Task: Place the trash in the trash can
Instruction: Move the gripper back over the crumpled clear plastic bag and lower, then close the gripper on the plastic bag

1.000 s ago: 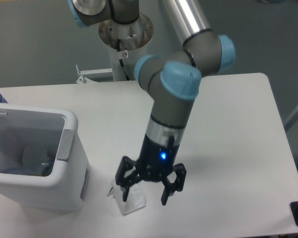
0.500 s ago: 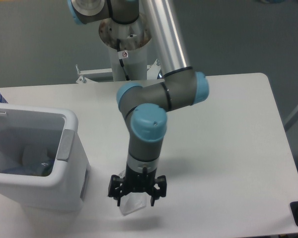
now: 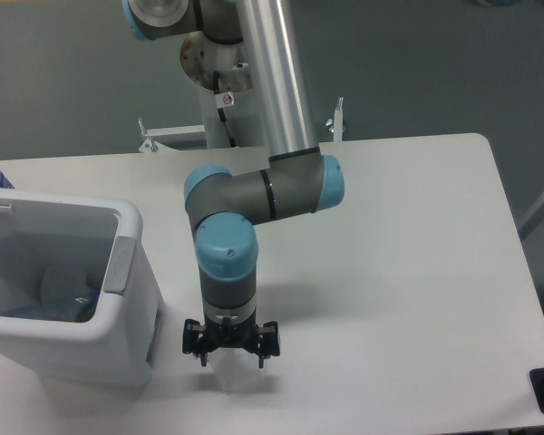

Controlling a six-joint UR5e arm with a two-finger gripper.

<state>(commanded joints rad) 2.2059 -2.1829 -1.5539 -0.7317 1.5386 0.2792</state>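
The step in hand looks like picking up the wrapper (image 3: 236, 370), which lies on the table (image 3: 417, 272) just right of the bin (image 3: 118, 344). The gripper (image 3: 230, 353) hangs straight over it, fingers spread to either side, not yet pinching. The bottle (image 3: 68, 304) seems already in the bin. Next, the fingers must close, lift, and carry left over the bin's rim.

White table (image 3: 417, 245), rounded corners; grey floor (image 3: 63, 82) behind
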